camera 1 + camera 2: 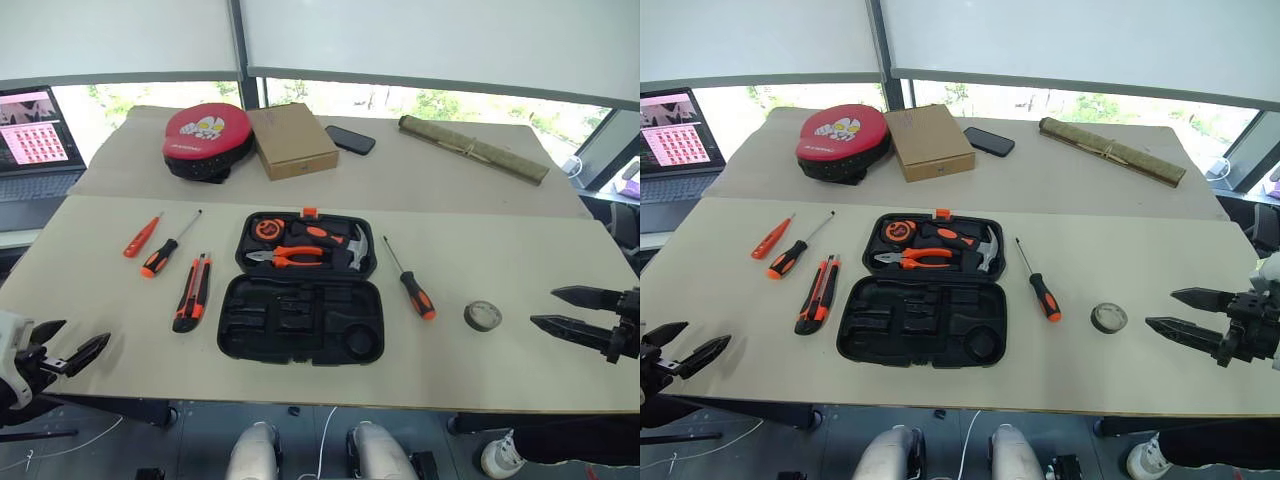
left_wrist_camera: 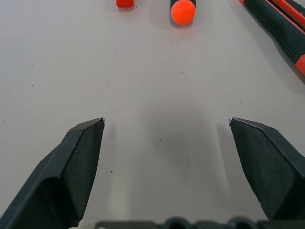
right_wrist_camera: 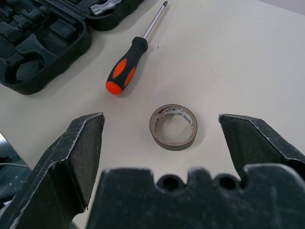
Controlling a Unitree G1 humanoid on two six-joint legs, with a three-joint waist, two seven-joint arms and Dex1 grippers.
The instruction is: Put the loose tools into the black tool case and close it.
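The black tool case (image 1: 300, 322) lies open at the table's middle. Left of it lie a small orange screwdriver (image 1: 141, 236), a long black-and-orange screwdriver (image 1: 165, 250) and a utility knife (image 1: 192, 292). Right of the case lie a second long screwdriver (image 1: 412, 283) and a grey tape roll (image 1: 482, 316). My left gripper (image 1: 80, 335) hovers open near the table's front left edge, short of the knife (image 2: 281, 24). At the right edge my right gripper (image 1: 543, 306) is open and points at the tape roll (image 3: 174, 143), with nothing between its fingers.
Orange-handled pliers (image 1: 285, 257), a hammer (image 1: 355, 250) and a round tape measure (image 1: 266, 229) sit in the case's far half. At the back are a red and black pad (image 1: 207, 138), a cardboard box (image 1: 291, 140), a phone (image 1: 350, 139), a rolled mat (image 1: 472, 148) and a laptop (image 1: 35, 140).
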